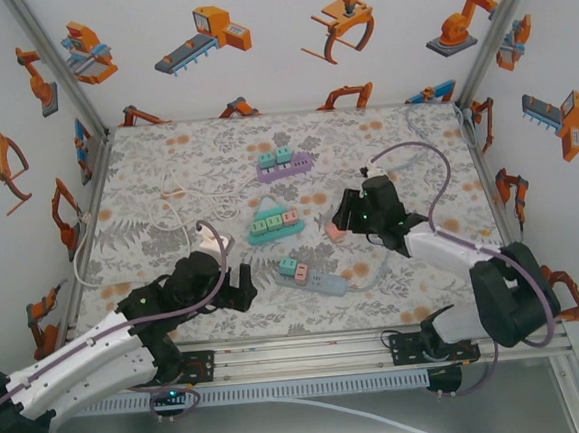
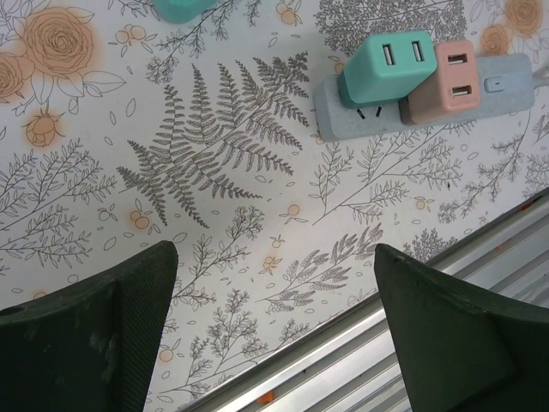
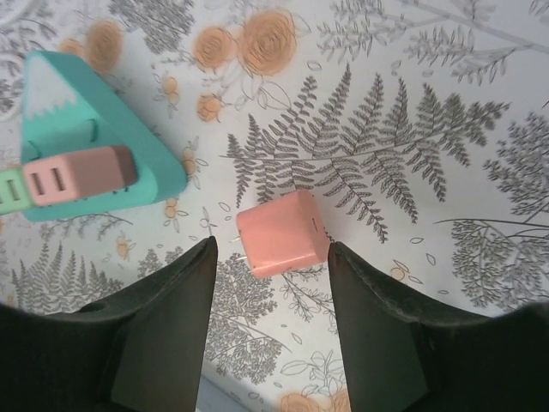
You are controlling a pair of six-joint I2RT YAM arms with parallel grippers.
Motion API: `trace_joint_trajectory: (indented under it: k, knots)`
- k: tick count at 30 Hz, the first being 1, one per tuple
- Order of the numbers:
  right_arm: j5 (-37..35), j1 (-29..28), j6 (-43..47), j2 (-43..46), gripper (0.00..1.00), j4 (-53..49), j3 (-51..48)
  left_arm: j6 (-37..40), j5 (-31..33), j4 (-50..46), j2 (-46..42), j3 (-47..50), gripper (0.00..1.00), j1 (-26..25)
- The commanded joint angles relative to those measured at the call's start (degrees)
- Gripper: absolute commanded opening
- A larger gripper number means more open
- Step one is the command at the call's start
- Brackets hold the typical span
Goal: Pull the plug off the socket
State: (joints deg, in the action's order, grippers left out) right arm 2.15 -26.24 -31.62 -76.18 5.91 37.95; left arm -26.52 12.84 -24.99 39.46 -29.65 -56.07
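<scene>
Right of centre on the floral tablecloth (image 1: 144, 158), a loose pink plug (image 3: 283, 232) lay free of any socket, just beside the triangular teal socket block (image 3: 94, 120). From the right wrist, the right gripper (image 3: 272, 257) was over it with jaws partly parted. Cloth showed between the plug and one finger (image 3: 171, 326), contact with the other finger could not be determined, and nothing was clamped. That view also showed a second pink plug (image 3: 77, 176) seated in the block, clearly visible from overhead too. The left gripper (image 2: 273, 283) stood wide apart and empty over bare cloth near the front rail (image 2: 343, 360). Its wrist camera revealed a teal plug (image 2: 386, 69) tilted in the grey-blue power strip (image 2: 515, 86) with the strip's own slots showing beside it, a detail not legible from overhead. A purple power strip (image 1: 283, 163) lay well apart at the rear.
</scene>
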Motion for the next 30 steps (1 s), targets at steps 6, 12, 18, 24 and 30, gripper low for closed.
trace_joint_trajectory:
  k: [6,12,18,24,30]
  knots:
    - [-1.39,-11.4,24.52,6.84,0.52,-12.6,11.09,-4.7,-1.09,5.13,0.0,0.37,0.89,3.47]
    - [7.03,-22.63,37.44,-1.3,0.51,-28.07,22.97,-8.53,-3.89,12.33,-1.06,4.03,0.89,5.1]
    - [8.62,-27.99,40.03,-14.29,0.51,-36.63,32.76,-9.57,-7.04,15.62,1.86,5.37,0.89,5.62]
    - [5.51,-28.78,40.47,-21.57,0.54,-36.5,35.96,-10.87,-6.77,19.1,3.34,7.38,0.87,5.84]
    - [7.87,-29.03,40.67,-23.91,0.54,-35.38,34.94,-10.85,-7.37,20.52,5.73,7.93,0.87,6.12]
